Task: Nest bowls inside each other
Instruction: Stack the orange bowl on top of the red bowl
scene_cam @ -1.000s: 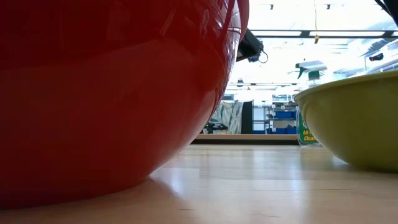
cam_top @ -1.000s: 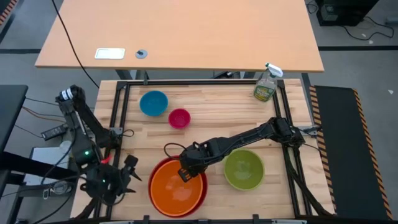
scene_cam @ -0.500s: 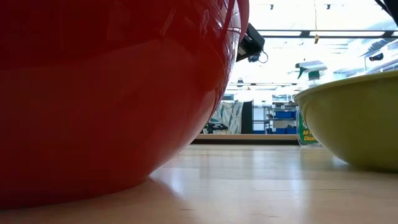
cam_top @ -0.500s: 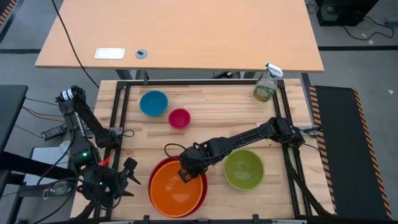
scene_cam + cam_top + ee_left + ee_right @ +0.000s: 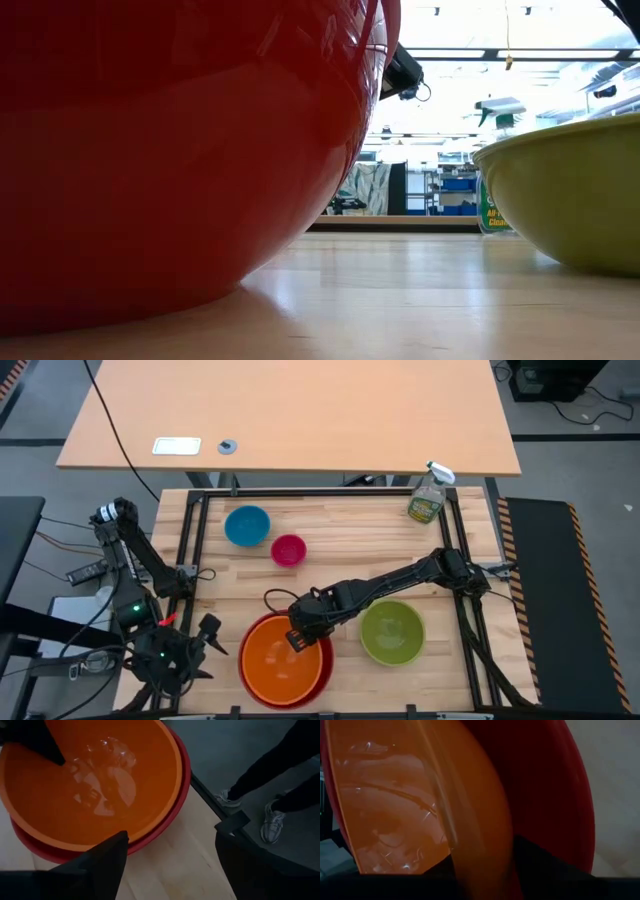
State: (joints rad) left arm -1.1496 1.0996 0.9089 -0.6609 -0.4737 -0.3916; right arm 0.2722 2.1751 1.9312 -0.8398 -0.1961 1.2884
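Observation:
The orange bowl sits inside the red bowl near the table's front edge, left of the middle. My right gripper stands open at the orange bowl's far rim, one finger inside it and one outside. To its right the lime green bowl rests on the table. The blue bowl and the pink bowl stand at the far left. My left gripper hangs open over the table near its left edge, with nothing between its fingers. My right gripper comes at the orange bowl's far rim slanting down from the far right. One finger is inside the bowl and one is between the orange wall and the red bowl. Whether the fingers touch the rim I cannot tell. The orange bowl rests in the red bowl.
A clear spray bottle stands at the far right corner. A black frame runs round the tabletop. A person's legs and shoes show beyond the table's near edge. Bare wood lies between the far bowls and the near ones.

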